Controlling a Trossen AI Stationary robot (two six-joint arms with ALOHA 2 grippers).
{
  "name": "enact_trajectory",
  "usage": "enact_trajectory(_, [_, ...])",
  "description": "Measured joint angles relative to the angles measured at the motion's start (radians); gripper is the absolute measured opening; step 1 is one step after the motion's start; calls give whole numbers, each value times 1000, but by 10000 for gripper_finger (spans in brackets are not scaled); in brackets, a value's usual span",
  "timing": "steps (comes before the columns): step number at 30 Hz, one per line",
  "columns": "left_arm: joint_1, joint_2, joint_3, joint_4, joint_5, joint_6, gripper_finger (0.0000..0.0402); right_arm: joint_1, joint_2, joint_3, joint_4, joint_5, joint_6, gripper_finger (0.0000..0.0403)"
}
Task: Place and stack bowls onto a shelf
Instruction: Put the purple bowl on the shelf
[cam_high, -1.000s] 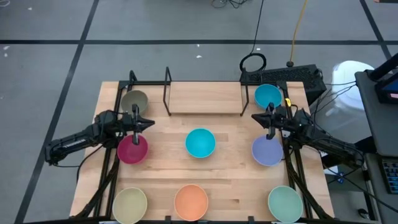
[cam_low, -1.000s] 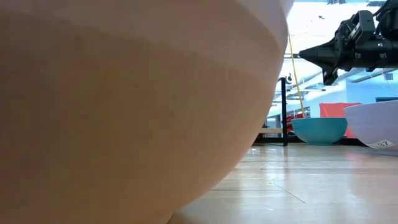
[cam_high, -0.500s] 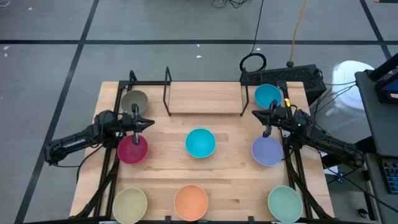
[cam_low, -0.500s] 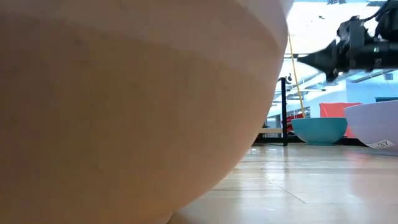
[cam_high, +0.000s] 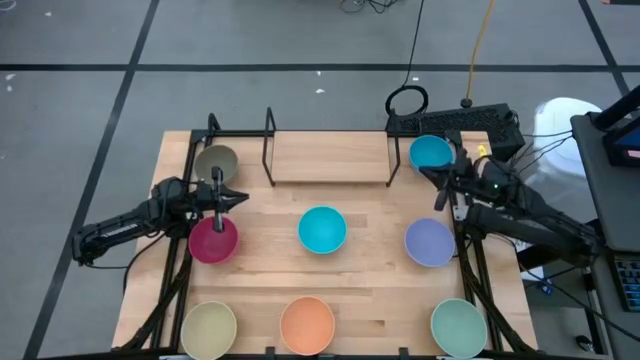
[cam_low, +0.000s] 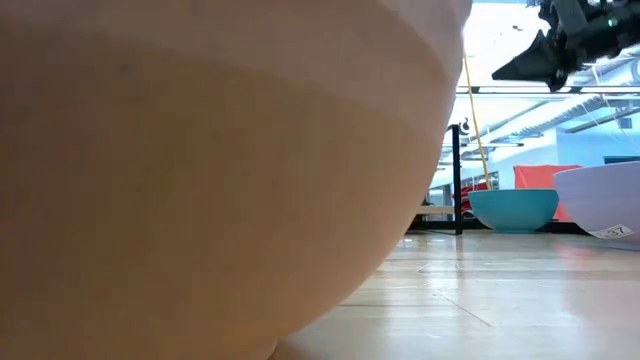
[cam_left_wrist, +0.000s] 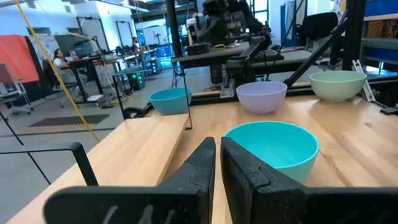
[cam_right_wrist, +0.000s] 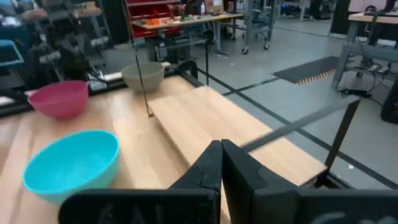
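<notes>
I have both arms up and empty: left gripper (cam_high: 243, 197) jaws narrow, above the magenta bowl (cam_high: 213, 240); right gripper (cam_high: 425, 173) jaws closed, beside the blue bowl (cam_high: 431, 154). The shelf (cam_high: 330, 157) sits bare, far centre. These bowls look light, stiff and slippery, so I'd pinch the rim.

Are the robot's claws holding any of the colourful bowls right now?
No, nothing is held. The left gripper hangs empty above the round magenta plastic bowl, and the right gripper is shut and empty beside the round blue plastic bowl.
</notes>
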Motion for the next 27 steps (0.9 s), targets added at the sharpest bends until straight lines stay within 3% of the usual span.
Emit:
enact_trajectory(17, [0,0,0,1,1,-42,33,0,51,75,7,-5,-98,1])
enact_trajectory(22, [0,0,0,2,1,-60,33,0,51,75,15,-3,-24,1])
enact_trajectory(27, [0,0,0,2,1,-60,33,0,51,75,15,4,-24,29])
